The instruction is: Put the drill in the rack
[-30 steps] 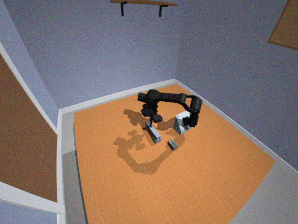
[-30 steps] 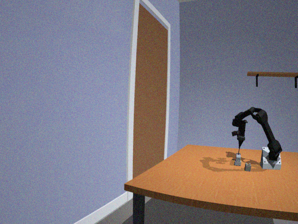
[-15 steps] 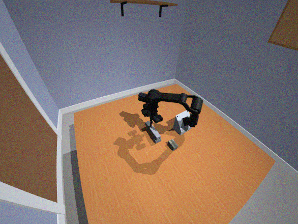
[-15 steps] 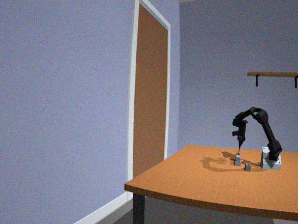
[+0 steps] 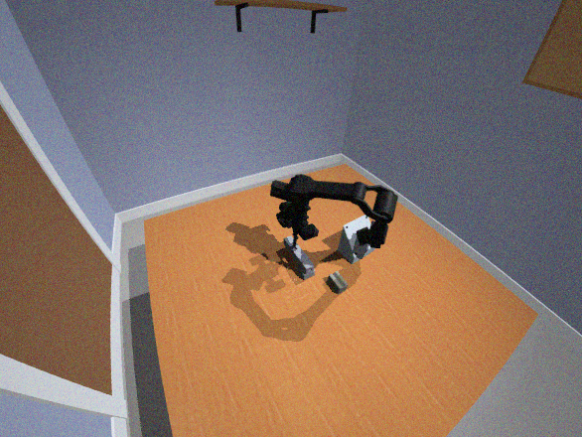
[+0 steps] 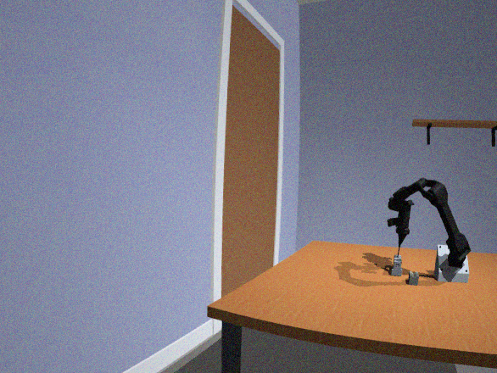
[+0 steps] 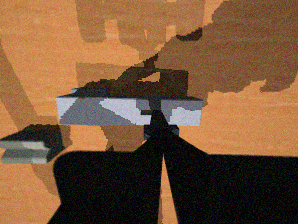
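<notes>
A grey block (image 5: pixel 302 260) (image 6: pixel 397 267) (image 7: pixel 100 110) that holds the drill stands on the orange table (image 5: pixel 377 348) (image 6: pixel 339 305). My gripper (image 5: pixel 296 239) (image 6: pixel 399 253) (image 7: pixel 162 134) is shut with nothing between its fingers. It points straight down, and its tips are on the block's top near one end. A small dark piece (image 7: pixel 145 112) sits on the block's top right beside the tips; I cannot tell whether it is the key. The drill itself is too small and too shadowed to make out. The small grey rack (image 5: pixel 338 282) (image 6: pixel 413 277) (image 7: pixel 30 146) lies on the table close to the block.
The arm's light grey base (image 5: pixel 354 242) (image 6: pixel 450 268) stands just to the right of the rack and block. Walls close off the table's far sides, and a wooden shelf (image 5: pixel 278 5) (image 6: pixel 454 124) hangs high on the wall.
</notes>
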`<state>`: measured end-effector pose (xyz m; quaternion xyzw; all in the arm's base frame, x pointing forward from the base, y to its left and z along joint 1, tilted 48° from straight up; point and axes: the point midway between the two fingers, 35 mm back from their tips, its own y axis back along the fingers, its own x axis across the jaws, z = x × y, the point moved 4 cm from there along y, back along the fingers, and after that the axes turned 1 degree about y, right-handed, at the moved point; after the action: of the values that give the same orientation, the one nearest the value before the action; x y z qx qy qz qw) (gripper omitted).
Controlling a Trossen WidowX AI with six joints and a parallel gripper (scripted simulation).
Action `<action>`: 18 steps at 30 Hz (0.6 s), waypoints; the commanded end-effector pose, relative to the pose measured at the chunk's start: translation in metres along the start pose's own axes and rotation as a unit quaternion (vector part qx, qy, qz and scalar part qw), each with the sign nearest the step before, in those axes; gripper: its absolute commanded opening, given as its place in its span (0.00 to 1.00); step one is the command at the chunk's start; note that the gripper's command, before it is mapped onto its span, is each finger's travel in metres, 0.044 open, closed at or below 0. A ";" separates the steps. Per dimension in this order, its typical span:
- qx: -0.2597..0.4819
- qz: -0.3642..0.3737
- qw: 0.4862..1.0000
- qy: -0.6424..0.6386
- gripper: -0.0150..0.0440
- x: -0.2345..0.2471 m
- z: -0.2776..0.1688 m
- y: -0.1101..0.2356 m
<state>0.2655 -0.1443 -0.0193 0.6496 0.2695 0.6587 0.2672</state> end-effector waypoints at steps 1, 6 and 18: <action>0.025 0.014 1.000 -0.005 0.25 0.002 -0.006 -0.020; 0.025 0.014 1.000 -0.005 0.25 0.002 -0.006 -0.022; 0.025 0.014 1.000 -0.005 0.25 0.002 -0.007 -0.025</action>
<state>0.2650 -0.1435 -0.0195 0.6471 0.2693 0.6589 0.2731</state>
